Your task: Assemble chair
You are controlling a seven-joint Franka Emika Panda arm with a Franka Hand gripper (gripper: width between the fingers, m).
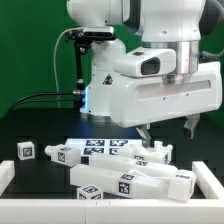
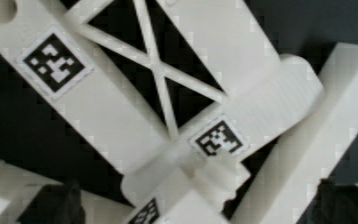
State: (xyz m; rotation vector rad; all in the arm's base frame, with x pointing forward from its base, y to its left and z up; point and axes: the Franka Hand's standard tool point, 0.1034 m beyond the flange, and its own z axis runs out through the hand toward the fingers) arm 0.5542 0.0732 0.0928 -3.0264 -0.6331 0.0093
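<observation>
The chair is in loose white tagged parts on the black table. Two long bars lie in front, with a short block and a small cube toward the exterior view's left. More pieces lie under my gripper, which hangs open just above them and holds nothing. In the wrist view a white frame with crossed braces and two tags fills the picture, with a chunky bar lying beside it. My gripper straddles these parts. Its dark fingertips are blurred at the picture's edge.
The marker board lies flat in the middle of the table behind the bars. A raised white rim borders the table at the exterior view's right, and another at its left. A black cable runs behind the arm's base.
</observation>
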